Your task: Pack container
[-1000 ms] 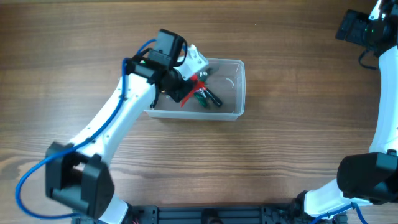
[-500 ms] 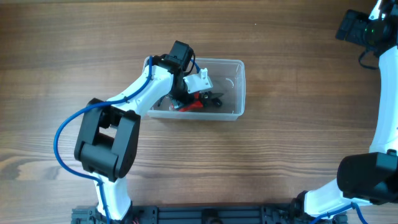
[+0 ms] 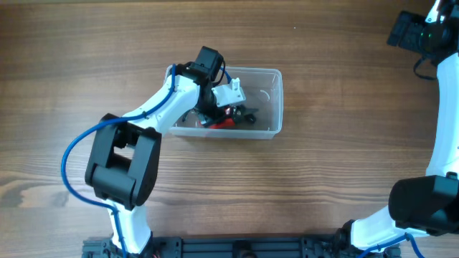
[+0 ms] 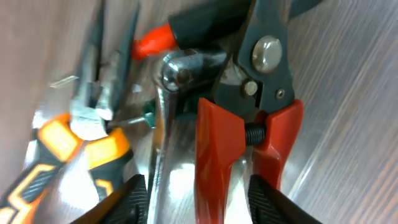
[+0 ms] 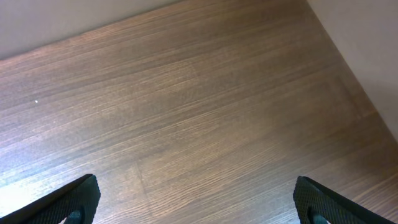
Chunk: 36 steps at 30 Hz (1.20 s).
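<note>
The container sat on the wooden surface a little left of middle, long side running left to right, with several hand tools lying across its middle. The left arm reached into it from the near left, its wrist over the tub's left end.

In the left wrist view the left pincer hung low over the pile. Its two dark fingers stood partly apart, and a red-handled cutter lay lengthwise in the gap, next to a shiny metal strip. Whether the fingers pressed on the red handle or only straddled it, I could not tell. The cutter's dark head with its round bolt pointed away from the camera. To the left lay a tool with orange and black grips, and an orange tip showed farther back.

The right pincer was at the far right corner, well apart from the tub. Its fingers were spread wide, with only bare wood below them.
</note>
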{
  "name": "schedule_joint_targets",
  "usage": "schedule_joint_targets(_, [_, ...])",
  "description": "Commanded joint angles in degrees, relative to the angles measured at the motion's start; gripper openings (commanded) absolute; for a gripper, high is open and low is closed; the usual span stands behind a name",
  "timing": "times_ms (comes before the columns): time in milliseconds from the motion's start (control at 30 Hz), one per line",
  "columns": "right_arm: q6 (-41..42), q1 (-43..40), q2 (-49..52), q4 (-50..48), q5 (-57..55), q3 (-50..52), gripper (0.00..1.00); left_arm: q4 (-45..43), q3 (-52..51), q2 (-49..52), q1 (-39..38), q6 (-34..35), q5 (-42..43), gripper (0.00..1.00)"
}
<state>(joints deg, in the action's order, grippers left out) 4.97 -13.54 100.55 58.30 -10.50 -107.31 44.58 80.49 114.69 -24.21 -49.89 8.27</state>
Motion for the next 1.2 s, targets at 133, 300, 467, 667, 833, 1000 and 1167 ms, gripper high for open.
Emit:
schedule_joint_targets(133, [1.05, 0.13, 0.26, -0.09, 0.07, -0.26, 1.00, -0.20, 11.78, -12.41, 1.92, 8.17, 1.09, 0.65])
schedule_joint_targets(300, [1.03, 0.13, 0.26, -0.17, 0.07, -0.26, 1.00, -4.11, 14.43, -17.59, 7.87, 35.74, -11.98, 0.64])
schedule_joint_targets(467, [1.05, 0.13, 0.26, -0.20, 0.07, -0.26, 1.00, -2.32, 14.43, -18.58, 15.96, 59.74, -22.32, 0.80])
schedule_joint_targets(667, [1.05, 0.13, 0.26, -0.20, 0.07, -0.26, 1.00, -2.73, 14.43, -18.58, 20.50, 64.28, -22.25, 0.90])
schedule_joint_targets(833, [1.03, 0.13, 0.26, -0.20, 0.07, -0.26, 1.00, -2.54, 14.43, -18.58, 20.52, 64.28, -22.25, 1.00])
schedule_joint_targets(1000, [1.05, 0.13, 0.26, -0.20, 0.07, -0.26, 1.00, -2.54, 14.43, -18.58, 20.52, 64.28, -22.25, 1.00])
schedule_joint_targets(1167, [1.03, 0.13, 0.70, -0.22, 0.07, -0.24, 1.00, -2.54, 14.43, -18.58, 20.52, 64.28, -22.25, 1.00])
